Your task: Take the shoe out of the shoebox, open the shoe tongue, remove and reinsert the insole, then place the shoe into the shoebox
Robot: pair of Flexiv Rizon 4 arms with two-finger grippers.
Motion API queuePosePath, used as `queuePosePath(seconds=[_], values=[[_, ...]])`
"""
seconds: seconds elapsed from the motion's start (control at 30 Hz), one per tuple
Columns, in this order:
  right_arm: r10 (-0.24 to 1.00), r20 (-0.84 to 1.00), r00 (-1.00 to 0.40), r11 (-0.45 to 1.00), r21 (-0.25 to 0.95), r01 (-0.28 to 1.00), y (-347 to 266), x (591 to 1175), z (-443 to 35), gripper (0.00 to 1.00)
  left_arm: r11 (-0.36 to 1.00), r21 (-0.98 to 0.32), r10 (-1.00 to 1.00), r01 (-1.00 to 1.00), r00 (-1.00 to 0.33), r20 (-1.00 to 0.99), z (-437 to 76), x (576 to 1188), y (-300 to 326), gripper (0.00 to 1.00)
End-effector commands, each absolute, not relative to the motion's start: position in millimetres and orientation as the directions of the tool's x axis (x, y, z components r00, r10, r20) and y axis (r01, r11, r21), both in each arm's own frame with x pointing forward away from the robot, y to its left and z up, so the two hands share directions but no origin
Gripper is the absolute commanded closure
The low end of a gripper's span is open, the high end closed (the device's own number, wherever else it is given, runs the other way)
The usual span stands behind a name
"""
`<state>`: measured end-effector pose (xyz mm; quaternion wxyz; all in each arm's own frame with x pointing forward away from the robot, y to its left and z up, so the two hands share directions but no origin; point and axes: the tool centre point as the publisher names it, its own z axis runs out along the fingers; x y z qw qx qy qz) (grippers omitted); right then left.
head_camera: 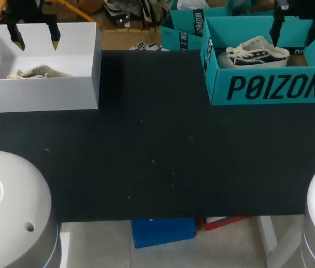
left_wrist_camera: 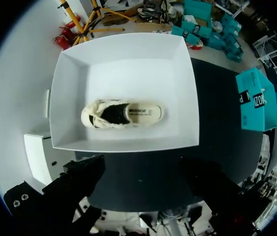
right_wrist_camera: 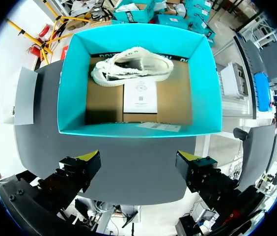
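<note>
With the right claw (right_wrist_camera: 138, 160) and left claw (head_camera: 36, 43) both held wide and empty, the shoe (right_wrist_camera: 131, 66), seemingly lying tight against an inner wall of the teal shoebox (right_wrist_camera: 72, 88), could be missed and that wall struck

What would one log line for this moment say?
left gripper open above white box, cream shoe inside | right gripper open above teal box, white shoe inside

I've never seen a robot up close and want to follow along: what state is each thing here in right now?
White box: lidless, holds cream shoe.
Teal box: lidless, holds white shoe.
Cream shoe: untouched, opening facing up.
White shoe: untouched, by the far wall.
Left gripper: open, empty, above white box.
Right gripper: open, empty, above teal box.
</note>
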<state>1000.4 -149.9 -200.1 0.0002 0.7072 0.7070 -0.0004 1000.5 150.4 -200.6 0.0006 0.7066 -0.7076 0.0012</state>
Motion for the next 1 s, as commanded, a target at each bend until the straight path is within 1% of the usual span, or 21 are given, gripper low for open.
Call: queuePosePath(seconds=[0.03,0.1,0.17,0.2,0.3,0.37,0.43,0.47,0.5,0.53,1.0], values=[[1.0,-0.001,0.0,0.0,0.0,1.0,-150,1000,-200,0.0,0.001,-0.001,-1.0,-1.0,-0.001,0.003,-201,1001,150,0.0],[1.0,-0.001,0.0,0.0,0.0,1.0,-150,1000,-200,0.0,0.001,-0.001,-1.0,-1.0,-0.001,0.003,-201,1001,150,0.0],[0.995,-0.006,-0.103,0.103,0.023,0.994,-149,1005,-202,0.0,0.001,-0.001,-1.0,-1.0,-0.001,0.003,-201,1001,150,0.0],[0.991,-0.011,-0.132,0.132,0.041,0.99,-149,1006,-203,0.0,0.001,-0.001,-1.0,-1.0,-0.001,0.003,-201,1001,150,0.0],[0.943,-0.056,-0.327,0.331,0.084,0.94,-152,1017,-201,0.0,0.001,-0.001,-1.0,-1.0,-0.001,0.003,-201,1001,150,0.0],[0.882,-0.079,-0.464,0.47,0.097,0.877,-155,1023,-199,0.0,0.001,-0.001,-1.0,-1.0,-0.001,0.003,-201,1001,150,0.0],[0.758,-0.101,-0.645,0.652,0.118,0.749,-158,1030,-197,0.0,0.001,-0.001,-1.0,-1.0,-0.001,0.003,-201,1001,150,0.0],[0.658,-0.121,-0.743,0.753,0.141,0.643,-158,1032,-195,0.0,0.001,-0.001,-1.0,-1.0,-0.001,0.003,-201,1001,150,0.0],[0.514,-0.146,-0.845,0.856,0.15,0.495,-156,1033,-191,0.0,0.001,-0.001,-1.0,-1.0,-0.001,0.003,-201,1001,150,0.0],[0.389,-0.168,-0.906,0.921,0.075,0.382,-157,1032,-188,0.0,0.001,-0.001,-1.0,-1.0,-0.001,0.003,-201,1001,150,0.0],[0.389,-0.168,-0.906,0.921,0.075,0.382,-157,1032,-188,0.0,0.001,-0.001,-1.0,-1.0,-0.001,0.003,-201,1001,150,0.0]])
